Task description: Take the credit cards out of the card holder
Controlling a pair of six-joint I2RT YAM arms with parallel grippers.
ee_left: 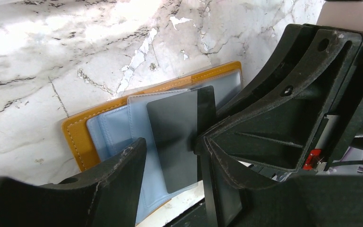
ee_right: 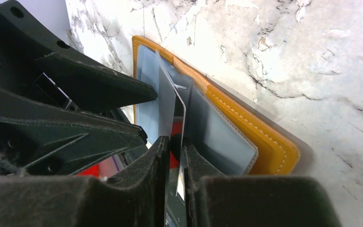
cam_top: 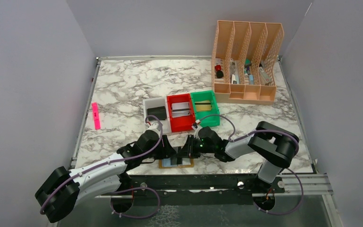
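Note:
The card holder (cam_top: 177, 163) lies open and flat at the table's near edge, tan-rimmed (ee_left: 75, 137) with pale blue panels (ee_left: 111, 135). A dark card (ee_left: 179, 132) sticks partly out of one pocket. My left gripper (ee_left: 170, 161) hovers low over the holder, its jaws apart on either side of that card, holding nothing. My right gripper (ee_right: 175, 151) faces it from the other side. Its jaws stand a narrow gap apart, with the thin edge of a card (ee_right: 182, 113) upright between them, leaning on one pad and free of the other. Both grippers meet above the holder (cam_top: 179, 151).
Behind the holder stand a white bin (cam_top: 147, 108), a red bin (cam_top: 170, 117) and a green bin (cam_top: 215, 113), each with a card inside. A peach file organizer (cam_top: 246, 61) stands at the back right. A pink strip (cam_top: 96, 116) lies at the left.

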